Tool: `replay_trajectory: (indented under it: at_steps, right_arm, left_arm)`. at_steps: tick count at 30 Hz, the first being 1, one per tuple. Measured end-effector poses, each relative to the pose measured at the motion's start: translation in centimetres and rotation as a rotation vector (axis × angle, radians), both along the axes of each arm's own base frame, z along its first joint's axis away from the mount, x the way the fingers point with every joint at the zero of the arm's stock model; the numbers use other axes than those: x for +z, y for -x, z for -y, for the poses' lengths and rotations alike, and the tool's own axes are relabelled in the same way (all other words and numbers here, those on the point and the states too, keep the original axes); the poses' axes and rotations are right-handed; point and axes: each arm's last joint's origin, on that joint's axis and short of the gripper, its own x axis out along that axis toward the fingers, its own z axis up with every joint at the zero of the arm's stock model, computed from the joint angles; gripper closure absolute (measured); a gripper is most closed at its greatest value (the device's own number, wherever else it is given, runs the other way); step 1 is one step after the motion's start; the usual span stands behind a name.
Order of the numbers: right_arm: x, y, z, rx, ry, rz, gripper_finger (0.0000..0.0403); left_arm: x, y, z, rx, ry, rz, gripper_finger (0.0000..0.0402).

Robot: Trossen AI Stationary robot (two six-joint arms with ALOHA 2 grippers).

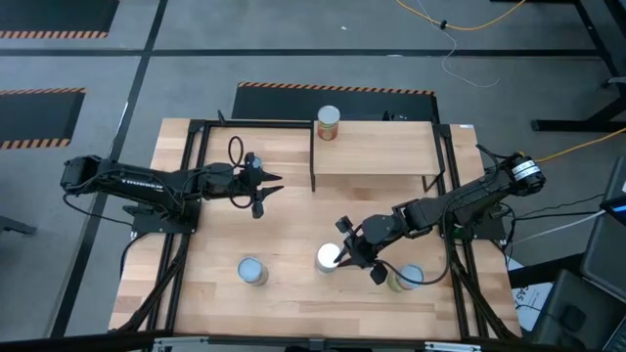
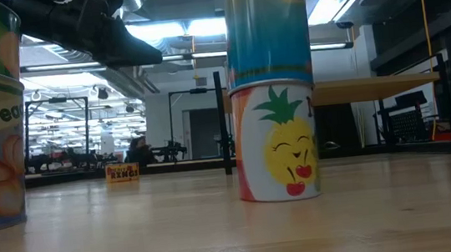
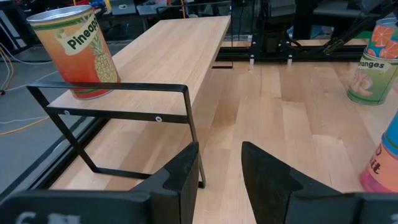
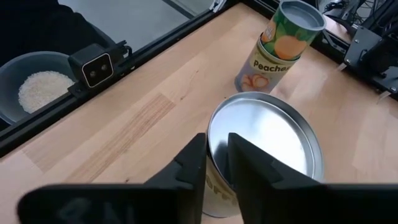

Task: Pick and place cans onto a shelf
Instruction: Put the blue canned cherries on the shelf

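Your right gripper (image 1: 345, 256) high over table front-centre, jaws nearly closed at rim of silver-top can (image 4: 264, 149), not gripping. Peach can (image 4: 280, 46) nearby. Left gripper (image 1: 266, 190) hovers left of shelf (image 1: 377, 149), jaws slightly apart, empty. Pineapple can (image 3: 78, 50) stands on shelf.

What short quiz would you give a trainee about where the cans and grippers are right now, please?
1. True or false: a pineapple can already stands on the shelf.
2. Which gripper is at the silver-topped can on the table? A) left gripper B) right gripper C) neither
3. In the high view, how many cans stand on the table, off the shelf?
Key: 1 true. 2 B. 3 six: three stacks of two cans each.
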Motion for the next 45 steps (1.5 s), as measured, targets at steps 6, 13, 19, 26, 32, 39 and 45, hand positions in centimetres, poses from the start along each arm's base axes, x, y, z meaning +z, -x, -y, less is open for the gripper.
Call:
replay_trajectory:
  at_steps: [6,13,19,26,32,39,45]
  right_arm:
    - [0.0,0.0,0.0,0.0,0.0,0.001,0.0361]
    - [0.0,0.0,0.0,-0.002,-0.004,0.001,0.0387]
    - [0.0,0.0,0.0,-0.002,-0.005,0.001,0.0396]
    - [0.1,-0.1,0.0,-0.004,-0.009,0.011,0.0394]
    - [0.2,-0.1,0.0,-0.007,-0.011,0.018,0.0398]
    - [0.8,0.1,0.1,-0.007,-0.019,0.04,0.0398]
    - [2.2,0.8,0.3,-0.007,-0.037,0.086,0.0398]
  left_arm:
    - [0.0,0.0,0.0,0.0,0.0,0.0,0.0288]
    - [0.0,0.0,0.0,0.0,0.0,0.0,0.0288]
    - [0.0,0.0,0.0,-0.001,0.0,0.0,0.0288]
    - [0.0,0.0,0.0,-0.001,0.0,0.0,0.0288]
    - [0.0,0.0,0.0,0.0,0.0,0.0,0.0288]
    - [0.0,0.0,0.0,0.0,0.0,0.0,0.0288]
    - [0.0,0.0,0.0,-0.001,0.0,0.0,0.0288]
